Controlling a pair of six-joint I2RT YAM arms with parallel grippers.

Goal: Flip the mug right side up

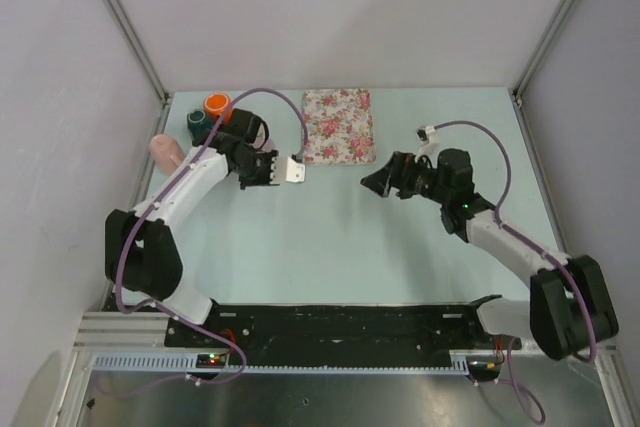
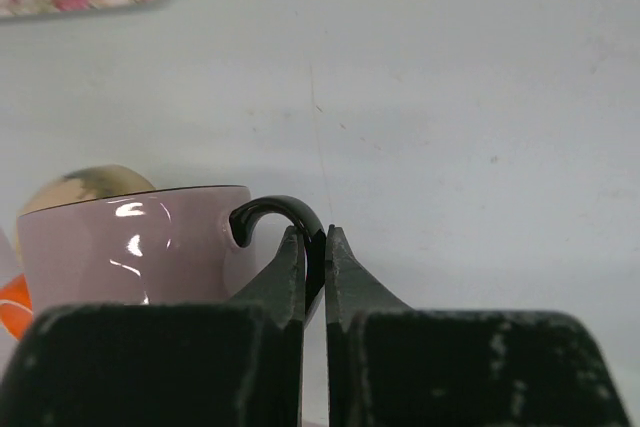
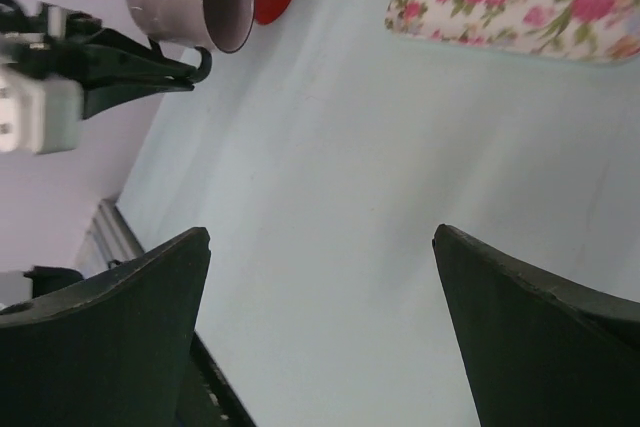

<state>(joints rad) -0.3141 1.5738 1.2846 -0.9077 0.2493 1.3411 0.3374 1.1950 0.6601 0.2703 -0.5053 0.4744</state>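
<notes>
**Mug on its side, pinched by the handle**

From above, the mug [image 1: 262, 133] sits in the left half of the table [image 1: 330, 237], left of the flowered cloth [image 1: 338, 125]. It is mostly hidden by the left gripper [image 1: 252, 150], so you could hardly say from there which way it faces.

The right wrist camera settles that. It looks straight into the dark mouth, so the mug lies sideways. Its long axis runs across the table, with the mouth toward the right gripper [image 3: 320, 231]. Whether it touches the table or hangs just above it, I cannot tell.

The left wrist view adds the grip. Both fingers [image 2: 285, 269] are squeezed nearly together on the black handle [image 2: 285, 215], and the lilac body is off to one side of them. A rounded beige thing [image 2: 95, 182] peeps out behind the mug.

The right gripper stands spread wide with nothing between its fingers. There is only bare table below it, and it is well apart from the mug.
</notes>
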